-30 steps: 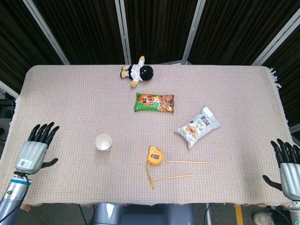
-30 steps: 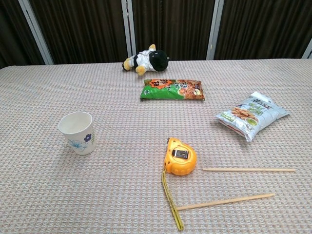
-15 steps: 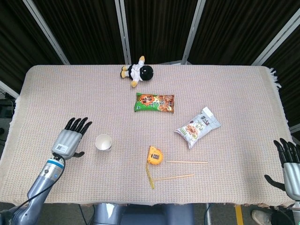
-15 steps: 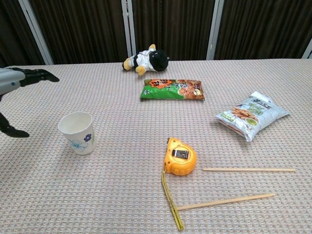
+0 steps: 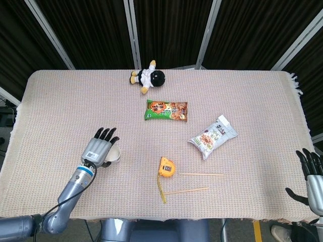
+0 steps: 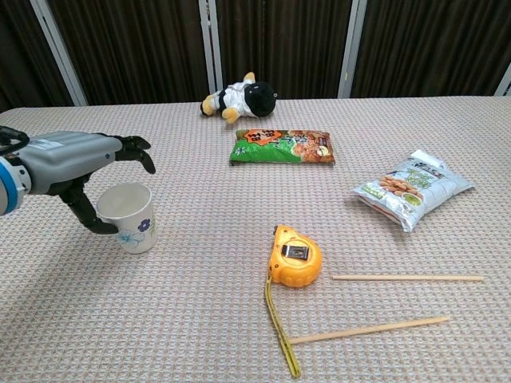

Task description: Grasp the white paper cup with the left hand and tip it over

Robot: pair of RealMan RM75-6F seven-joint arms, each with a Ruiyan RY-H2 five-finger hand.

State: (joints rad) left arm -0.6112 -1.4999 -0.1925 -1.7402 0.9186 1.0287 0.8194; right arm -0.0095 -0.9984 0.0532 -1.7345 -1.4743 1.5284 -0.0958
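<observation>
The white paper cup with a blue flower print stands upright at the table's front left. My left hand has come in from the left and straddles it: the fingers stretch above the rim and the thumb curls down by the cup's left wall, without closing. In the head view the left hand covers the left part of the cup, leaving the rest showing. My right hand hovers off the table's front right corner, fingers spread and holding nothing.
An orange tape measure with its tape pulled out lies right of the cup, and two chopsticks lie to the right of it. Farther back are a green snack packet, a white snack bag and a plush doll.
My left hand has swept right from the table's left edge until it sits over the cup. The cup has stayed upright in place. The right hand stayed at about the same height.
</observation>
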